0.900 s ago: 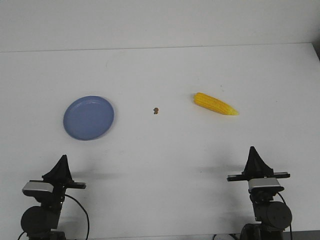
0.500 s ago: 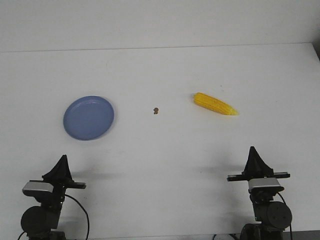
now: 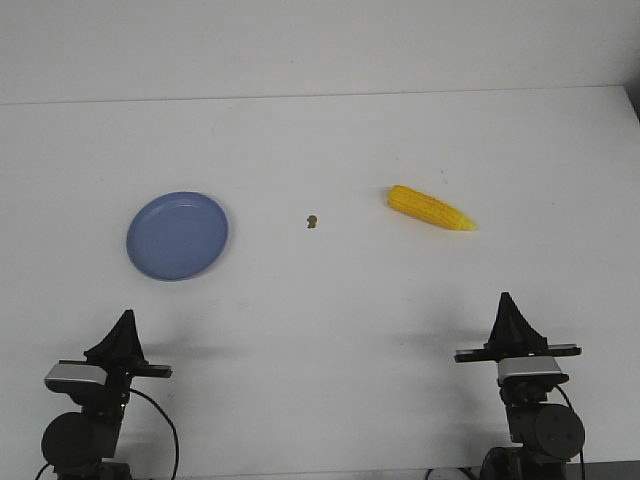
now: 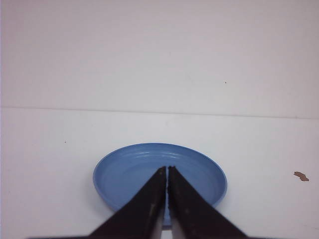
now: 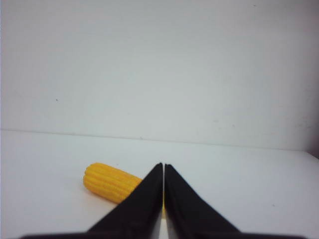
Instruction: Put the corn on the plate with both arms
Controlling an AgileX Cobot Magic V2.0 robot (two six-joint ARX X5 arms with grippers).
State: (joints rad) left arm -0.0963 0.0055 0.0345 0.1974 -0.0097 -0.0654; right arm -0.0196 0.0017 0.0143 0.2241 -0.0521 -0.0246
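White bench (image 3: 330,290) across the whole front view, carrying everything. Two black arms at its near edge — left gripper (image 3: 126,318) and right gripper (image 3: 506,301), both well back from the objects, jaws pressed together to a point and holding nothing. Blue-lavender plate (image 3: 177,236) on the left half, bare, straight ahead of the left gripper (image 4: 168,170) in the left wrist view. Yellow corn (image 3: 431,208) lying flat on the right half, well apart from the plate, pointed end toward the right — partly hidden behind the closed right gripper (image 5: 163,166) in the right wrist view. Tiny brown speck (image 3: 312,221) between plate and corn.
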